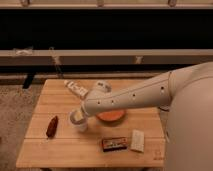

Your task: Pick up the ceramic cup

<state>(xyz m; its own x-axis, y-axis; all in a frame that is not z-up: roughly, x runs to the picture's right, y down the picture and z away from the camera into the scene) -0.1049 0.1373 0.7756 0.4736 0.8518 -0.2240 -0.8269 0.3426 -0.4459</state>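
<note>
The small white ceramic cup [80, 125] stands upright on the wooden table [60, 150], left of centre. My gripper [77, 115] is at the end of the white arm that reaches in from the right. It sits right on top of the cup and leaves the cup's rim and upper part in view. Most of the cup shows below the gripper. The cup rests on the table.
An orange-brown shallow bowl [112, 116] sits just right of the cup, partly under my arm. A dark red packet [51, 126] lies to the left. A dark bar [114, 143] and a white packet [137, 140] lie in front. A white tube [76, 89] lies behind.
</note>
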